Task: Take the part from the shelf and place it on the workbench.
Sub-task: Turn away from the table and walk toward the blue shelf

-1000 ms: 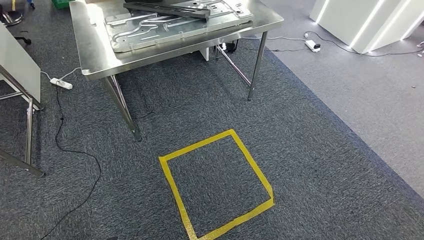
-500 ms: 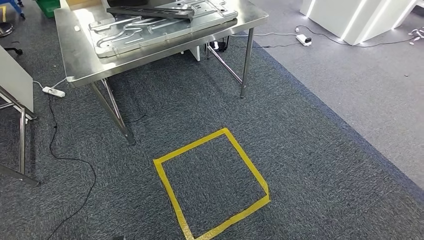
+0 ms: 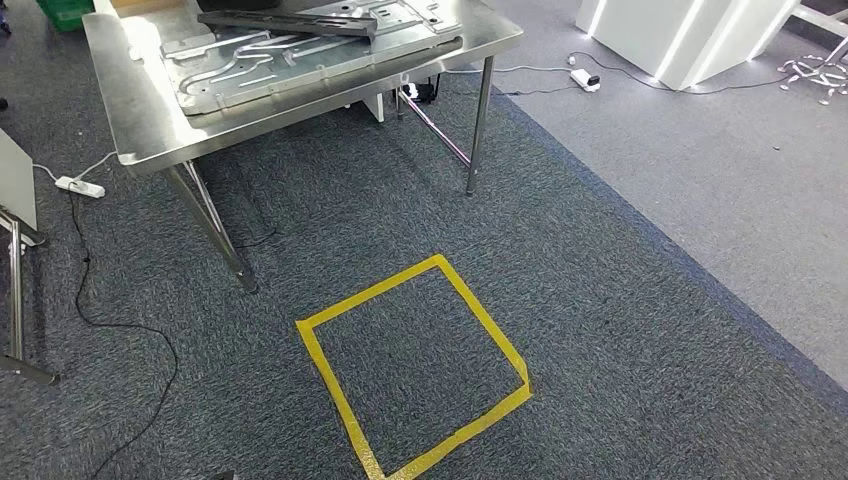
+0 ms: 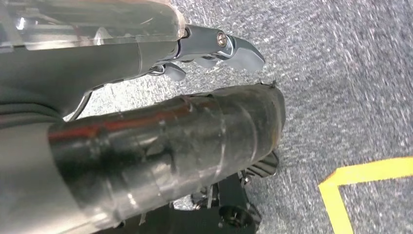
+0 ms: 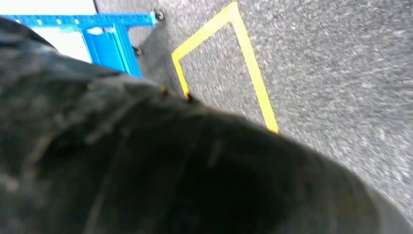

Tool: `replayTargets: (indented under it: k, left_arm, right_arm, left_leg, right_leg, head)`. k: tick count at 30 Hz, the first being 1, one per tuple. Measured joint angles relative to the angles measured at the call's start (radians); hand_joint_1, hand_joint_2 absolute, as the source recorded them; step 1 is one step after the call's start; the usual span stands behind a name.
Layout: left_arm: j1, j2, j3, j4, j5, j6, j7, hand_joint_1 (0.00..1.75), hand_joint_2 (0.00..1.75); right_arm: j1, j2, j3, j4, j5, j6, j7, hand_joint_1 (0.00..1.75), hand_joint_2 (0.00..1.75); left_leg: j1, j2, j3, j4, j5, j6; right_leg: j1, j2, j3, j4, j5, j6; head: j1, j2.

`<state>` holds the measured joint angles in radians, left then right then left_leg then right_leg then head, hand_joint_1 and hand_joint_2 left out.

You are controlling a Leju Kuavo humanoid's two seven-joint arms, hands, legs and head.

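The left hand (image 4: pixel 214 48) is seen hanging over the carpet, its pale fingers (image 4: pixel 243 53) stretched out with nothing visible between them. Just beside them lies a dark taped cylinder (image 4: pixel 185 146); it is not gripped. Of the right hand (image 5: pixel 170 161) a blurred dark mass is seen, so its hold cannot be told.

The part cannot be identified with certainty (the cylinder seems to be merely the hand's cover). The workbench (image 3: pixel 150 130), already loaded with a pressed panel (image 3: pixel 300 55) and a dark bar (image 3: pixel 290 22), stands well apart from the fingers, beyond the yellow tape square (image 3: pixel 370 292).

If the approach is misjudged, the bench's edge could be struck. A loosely held part could be dropped, and a foot could be snagged by the power strip (image 3: pixel 80 186) cable.
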<state>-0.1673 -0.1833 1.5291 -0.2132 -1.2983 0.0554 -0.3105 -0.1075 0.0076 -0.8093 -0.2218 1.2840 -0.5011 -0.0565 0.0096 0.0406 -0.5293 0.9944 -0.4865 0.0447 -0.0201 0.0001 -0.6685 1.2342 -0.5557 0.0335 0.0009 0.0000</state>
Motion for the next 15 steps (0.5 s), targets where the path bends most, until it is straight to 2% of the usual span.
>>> replayTargets:
  k: [2,3,4,6,7,8,10,12,13,14,15]
  left_arm:
    - [0.000,-0.001,0.000,0.000,0.000,-0.001,-0.002,0.00,0.00]
    - [-0.001,-0.001,0.001,0.000,0.000,-0.002,-0.002,0.00,0.00]
    - [-0.001,-0.001,0.001,0.000,0.001,-0.002,-0.003,0.00,0.00]
    - [-0.004,-0.002,0.002,0.000,0.002,-0.002,-0.003,0.00,0.00]
    - [-0.005,-0.002,0.002,0.000,0.002,-0.002,-0.003,0.00,0.00]
    - [-0.006,-0.002,0.003,0.000,0.002,-0.002,-0.003,0.00,0.00]
    - [-0.006,-0.001,0.004,0.000,0.002,-0.002,-0.003,0.00,0.00]
    - [-0.002,-0.002,0.005,0.000,0.002,-0.001,-0.001,0.00,0.00]
    - [-0.001,-0.002,0.006,0.000,0.002,-0.001,0.000,0.00,0.00]
    - [0.000,-0.002,0.006,0.000,0.003,0.000,0.001,0.00,0.00]
    - [0.000,-0.002,0.006,0.000,0.003,0.001,0.001,0.00,0.00]
  right_arm:
    - [-0.002,0.000,-0.003,0.000,0.001,-0.001,0.000,0.00,0.00]
    - [-0.004,0.000,-0.004,0.000,0.002,-0.001,0.000,0.00,0.00]
    - [-0.006,0.000,-0.005,0.000,0.004,-0.001,0.000,0.00,0.00]
    - [-0.005,0.000,-0.006,0.000,0.006,-0.001,0.002,0.00,0.00]
    - [-0.003,0.000,-0.007,0.000,0.006,-0.001,0.004,0.00,0.00]
    - [-0.002,0.000,-0.007,0.000,0.006,-0.001,0.006,0.00,0.00]
    - [-0.003,0.000,-0.007,0.000,0.008,-0.001,0.009,0.00,0.00]
    - [-0.004,0.000,-0.008,0.000,0.009,0.001,0.014,0.00,0.00]
    - [-0.003,0.000,-0.008,0.000,0.010,0.003,0.016,0.00,0.00]
    - [-0.003,0.000,-0.008,0.000,0.011,0.005,0.018,0.00,0.00]
    - [-0.002,0.000,-0.008,0.000,0.012,0.007,0.018,0.00,0.00]
  left_leg:
    - [-0.003,0.015,0.004,0.005,-0.007,-0.009]
    - [-0.005,0.022,0.005,0.007,-0.011,-0.016]
    - [-0.007,0.030,0.006,0.009,-0.014,-0.022]
    - [-0.009,0.045,0.009,0.008,-0.017,-0.033]
    - [-0.007,0.044,0.010,0.012,-0.023,-0.038]
    - [-0.004,0.032,0.005,0.026,-0.035,-0.044]
    - [0.000,-0.008,-0.034,0.115,-0.092,-0.051]
    - [0.000,-0.029,-0.099,0.249,-0.152,-0.052]
    - [0.000,-0.032,-0.119,0.290,-0.159,-0.051]
    - [0.000,-0.033,-0.124,0.296,-0.147,-0.048]
    - [-0.001,-0.036,-0.109,0.261,-0.116,-0.043]
  right_leg:
    - [0.002,-0.036,0.065,-0.135,0.057,-0.003]
    - [0.005,-0.048,0.086,-0.180,0.072,-0.007]
    - [0.009,-0.055,0.093,-0.202,0.075,-0.013]
    - [0.012,-0.036,0.090,-0.204,0.077,-0.026]
    - [0.011,-0.027,0.089,-0.207,0.079,-0.032]
    - [0.010,-0.019,0.089,-0.210,0.082,-0.038]
    - [0.008,-0.002,0.088,-0.214,0.086,-0.050]
    - [0.010,0.018,0.085,-0.213,0.088,-0.056]
    - [0.012,0.030,0.084,-0.212,0.088,-0.057]
    - [0.014,0.042,0.084,-0.211,0.089,-0.057]
    - [0.016,0.056,0.086,-0.210,0.089,-0.057]
  head:
    - [0.000,0.000]
    - [0.000,0.000]
    - [0.000,0.000]
    - [-0.001,0.000]
    - [-0.001,0.000]
    - [-0.001,0.000]
    - [-0.002,0.000]
    - [-0.001,0.000]
    - [-0.001,0.000]
    - [-0.001,0.000]
    - [-0.001,0.000]
